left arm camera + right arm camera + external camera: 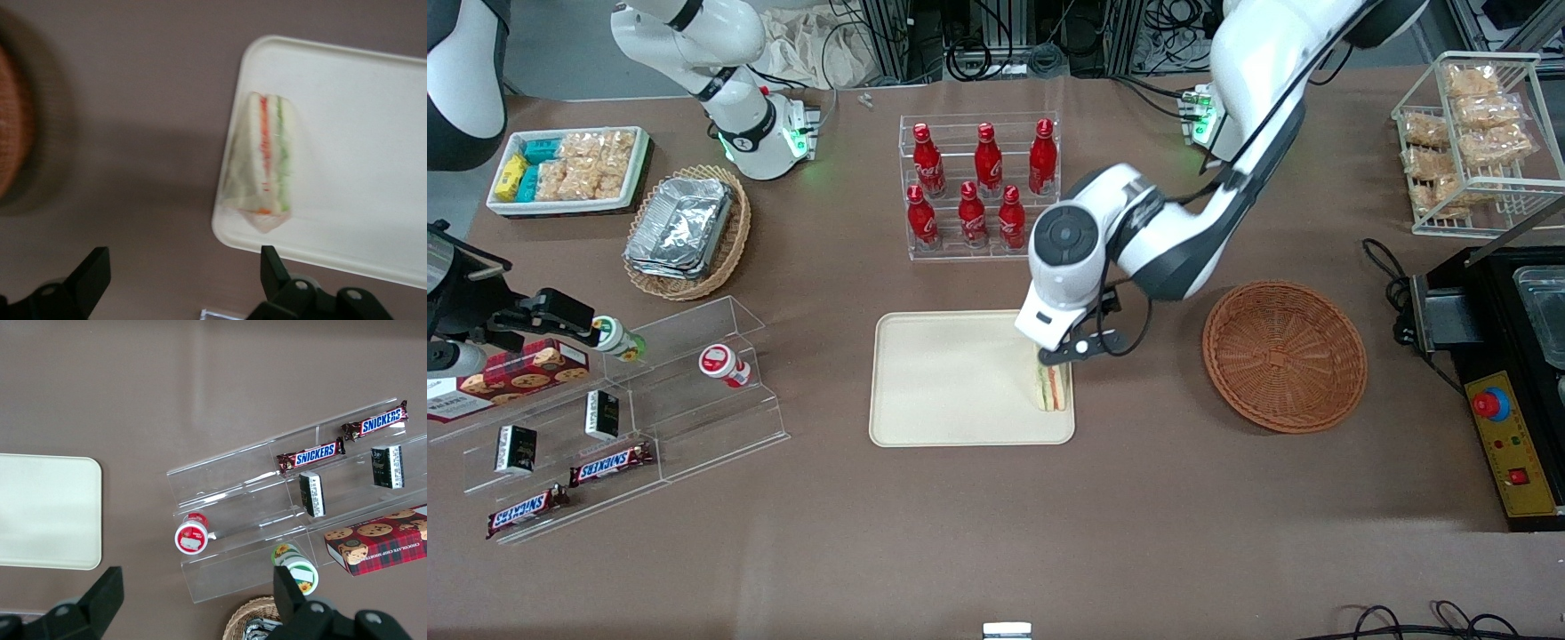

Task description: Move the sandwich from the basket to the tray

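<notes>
Front view shows the sandwich [1052, 385] already lying on the tray [943, 382], near the tray's edge closest to the basket [1284, 356], which sits empty on the bench [996, 533]. The tool [1069, 349] hovers high above the tray's edge, fingers [90, 273] spread wide and gripping nothing. The placing looks done; only pulling the arm away seems left.

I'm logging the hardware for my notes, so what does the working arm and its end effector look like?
The arm has glossy white rounded shells with dark grey joint sections and a round dark grey cap on the wrist housing. A black cable loops beside the wrist, and a green light glows at its base. The end effector, high above the tray's edge, has two black fingers, spread open.
</notes>
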Robot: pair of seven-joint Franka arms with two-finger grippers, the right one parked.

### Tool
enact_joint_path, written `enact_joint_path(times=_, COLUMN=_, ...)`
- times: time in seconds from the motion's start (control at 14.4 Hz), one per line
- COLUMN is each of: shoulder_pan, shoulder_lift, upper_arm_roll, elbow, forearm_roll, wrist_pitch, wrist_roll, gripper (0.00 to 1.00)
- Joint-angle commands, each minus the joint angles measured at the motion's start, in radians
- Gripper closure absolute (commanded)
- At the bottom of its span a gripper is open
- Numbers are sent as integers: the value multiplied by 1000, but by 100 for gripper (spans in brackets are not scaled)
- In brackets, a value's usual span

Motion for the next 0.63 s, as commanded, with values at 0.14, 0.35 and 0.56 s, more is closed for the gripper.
enact_joint_path(times=0.14, shoulder_pan=166, shoulder_lift=-194, upper_arm_roll=-3, elbow=-90, forearm_roll=-60, wrist_pitch=-123, wrist_roll=238, gripper=0)
enact_joint_path(times=0.35, shoulder_pan=290, shoulder_lift=-245, upper_arm_roll=-3, elbow=-73, forearm_roll=-82, wrist_pitch=-215, wrist_roll=551, gripper=0)
enact_joint_path(times=0.56, shoulder_pan=416, shoulder_lift=-276, upper_arm_roll=-1, elbow=-40, forearm_roll=-83, wrist_pitch=-298, wrist_roll=795, gripper=0)
